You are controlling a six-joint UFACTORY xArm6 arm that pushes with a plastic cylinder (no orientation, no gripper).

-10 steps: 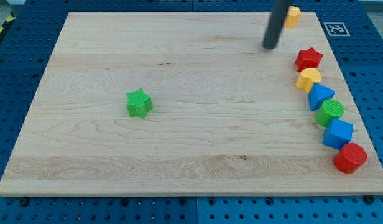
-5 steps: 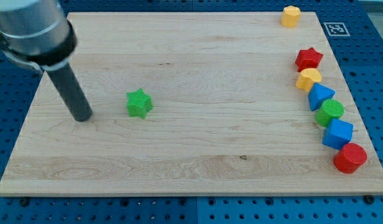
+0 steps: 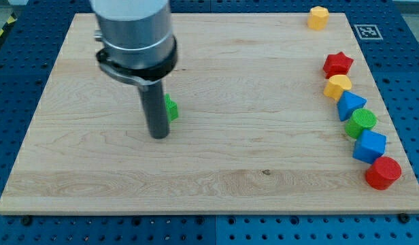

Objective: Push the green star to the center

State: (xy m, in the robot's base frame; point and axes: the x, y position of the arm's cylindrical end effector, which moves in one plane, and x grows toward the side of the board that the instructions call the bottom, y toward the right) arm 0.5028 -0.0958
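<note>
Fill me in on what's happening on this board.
The arm's rod is down on the wooden board, my tip right beside the green star, which the rod mostly hides. The star sits left of the board's middle, so it still has to travel toward the view's right. Seven other blocks are along the view's right edge, well away from the tip.

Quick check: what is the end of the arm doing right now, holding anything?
No gripper: my tip holds nothing, resting on the wooden board against the mostly hidden green star block.
</note>
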